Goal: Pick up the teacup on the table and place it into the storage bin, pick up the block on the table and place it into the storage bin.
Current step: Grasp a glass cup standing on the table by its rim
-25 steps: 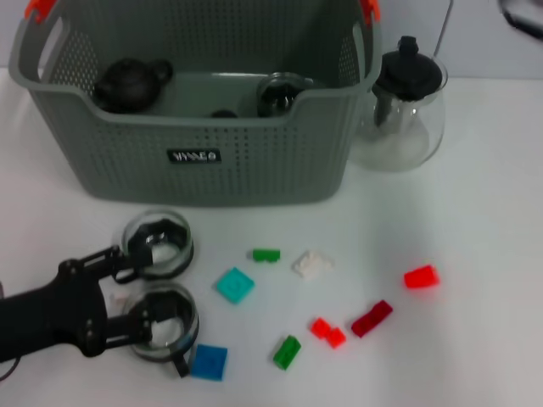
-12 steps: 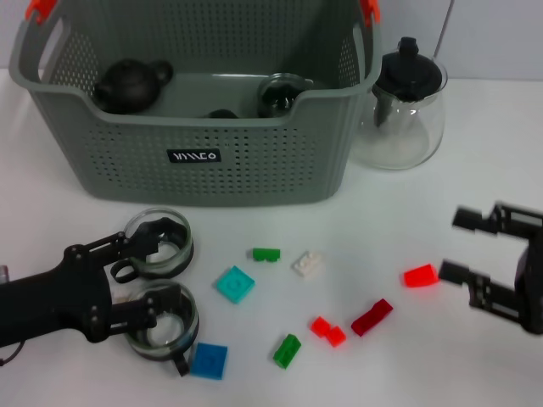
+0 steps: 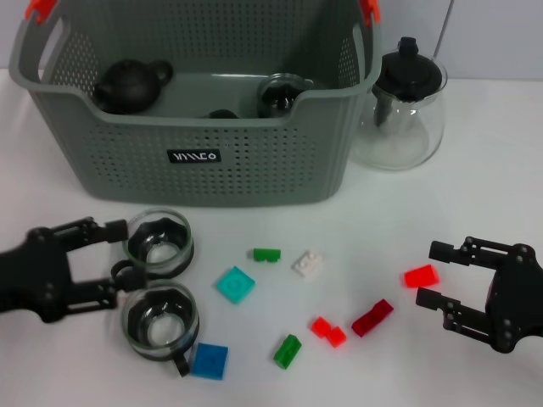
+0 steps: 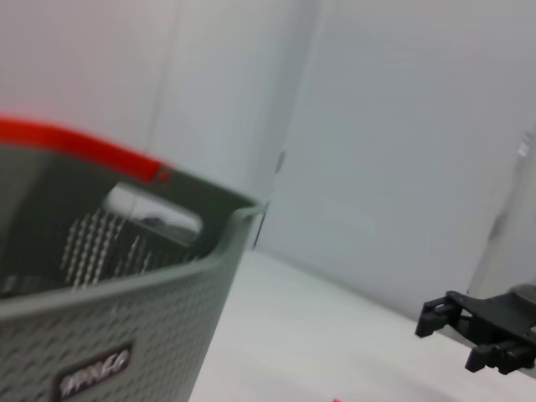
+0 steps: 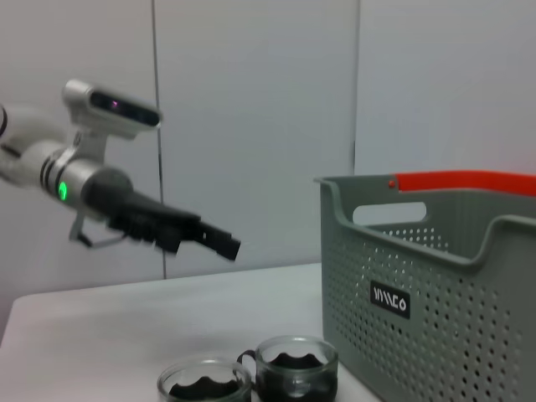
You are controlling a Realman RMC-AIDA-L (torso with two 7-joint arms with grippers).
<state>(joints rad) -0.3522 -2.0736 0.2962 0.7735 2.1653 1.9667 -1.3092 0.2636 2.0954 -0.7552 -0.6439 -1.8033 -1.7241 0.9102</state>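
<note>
Two glass teacups (image 3: pixel 159 240) (image 3: pixel 159 318) stand on the white table in front of the grey storage bin (image 3: pixel 195 127). My left gripper (image 3: pixel 117 261) is open just left of them, level with the gap between the cups and touching neither. On the right lies a red block (image 3: pixel 420 275), right at the tips of my open right gripper (image 3: pixel 431 273), whose fingers reach from the right. The right wrist view shows both teacups (image 5: pixel 205 385) (image 5: pixel 295 373) beside the bin (image 5: pixel 435 276). It also shows the left gripper (image 5: pixel 226 245) above and behind them.
Loose blocks are scattered mid-table: green (image 3: pixel 265 254), white (image 3: pixel 308 264), cyan (image 3: pixel 234 285), blue (image 3: pixel 209 361), green (image 3: pixel 287 351), red (image 3: pixel 327 331), dark red (image 3: pixel 372 318). A glass teapot (image 3: pixel 407 106) stands right of the bin. A black teapot (image 3: pixel 127 82) and a glass item (image 3: pixel 280 91) lie inside it.
My left gripper has drawn back to the left, away from the nearer teacup it was reaching around. My right gripper came in from the right and closed in on the red block.
</note>
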